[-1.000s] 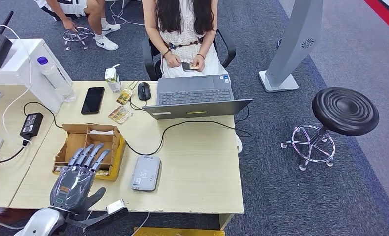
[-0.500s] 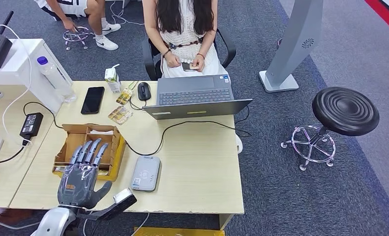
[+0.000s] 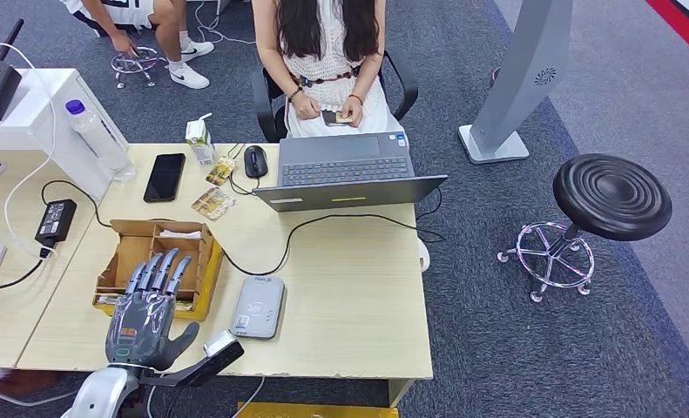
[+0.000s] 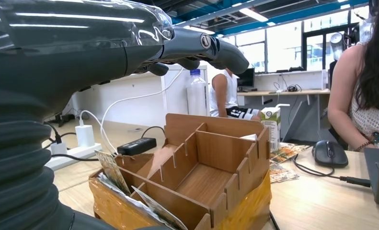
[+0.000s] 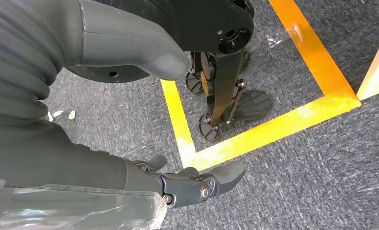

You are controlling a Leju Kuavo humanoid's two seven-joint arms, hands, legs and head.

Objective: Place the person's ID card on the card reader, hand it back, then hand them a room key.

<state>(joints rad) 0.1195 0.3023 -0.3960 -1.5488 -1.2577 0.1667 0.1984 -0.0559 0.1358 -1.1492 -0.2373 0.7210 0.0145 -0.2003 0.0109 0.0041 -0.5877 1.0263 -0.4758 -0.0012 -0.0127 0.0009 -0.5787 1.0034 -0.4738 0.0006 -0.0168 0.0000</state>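
My left hand (image 3: 147,306) hovers over the near end of the compartmented cardboard box (image 3: 206,277), fingers stretched out and apart, holding nothing. In the left wrist view the left hand (image 4: 144,43) floats above the box (image 4: 216,158), where cards (image 4: 111,168) stand tilted in the nearest slot. The grey card reader (image 3: 259,306) lies on the table just right of the box, with nothing on it. A person (image 3: 327,52) sits across the table and holds a small flat thing (image 3: 334,117) in both hands. My right hand (image 5: 197,184) hangs over the carpet, empty, thumb apart from the fingers.
An open laptop (image 3: 349,170) stands at the table's far side, its cable (image 3: 323,222) trailing across the middle. A phone (image 3: 165,177), a mouse (image 3: 254,160), a carton (image 3: 200,141) and a bottle (image 3: 101,139) sit at the far left. A black stool (image 3: 611,196) stands right of the table.
My left hand has crept slightly forward and to the right over the box, fingers still spread. The person and the things on the table have stayed put.
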